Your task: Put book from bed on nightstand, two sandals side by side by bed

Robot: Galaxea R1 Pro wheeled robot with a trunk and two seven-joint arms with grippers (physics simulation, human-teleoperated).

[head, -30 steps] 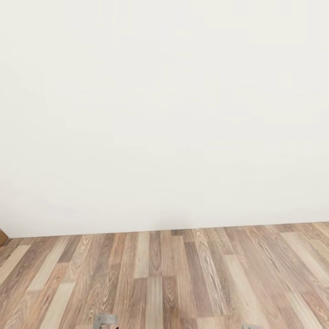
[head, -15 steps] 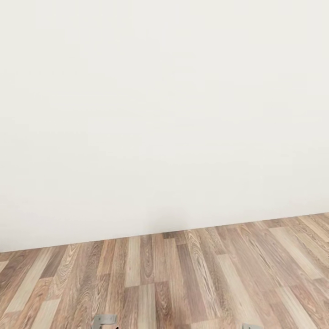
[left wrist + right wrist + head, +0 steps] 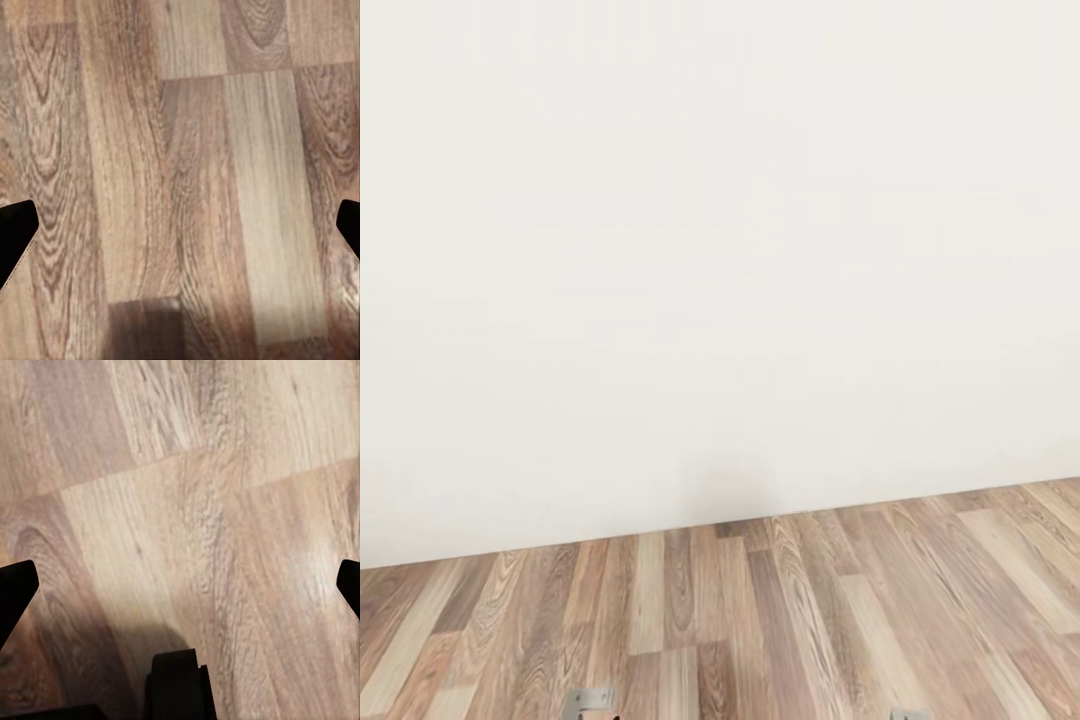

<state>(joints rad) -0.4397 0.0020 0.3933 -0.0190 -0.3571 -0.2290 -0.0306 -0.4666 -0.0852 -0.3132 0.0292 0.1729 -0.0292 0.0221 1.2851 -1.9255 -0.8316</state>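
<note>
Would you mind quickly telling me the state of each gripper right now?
Left gripper: open, fingertips spread wide, nothing but wood floor between them.
Right gripper: open, also empty over the floor.

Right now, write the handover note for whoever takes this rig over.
Left gripper: open, nothing between its fingertips, wood plank floor beneath it.
Right gripper: open, nothing held, floor beneath it too.
Head view: a blank white wall close ahead, meeting the floor.
Job's things: book, bed, nightstand and sandals cannot be located from these views.
Done: nothing confirmed.
Left: probably turn the base to find the bed, move the book to a nightstand, then pair the two sandals beside the bed.
</note>
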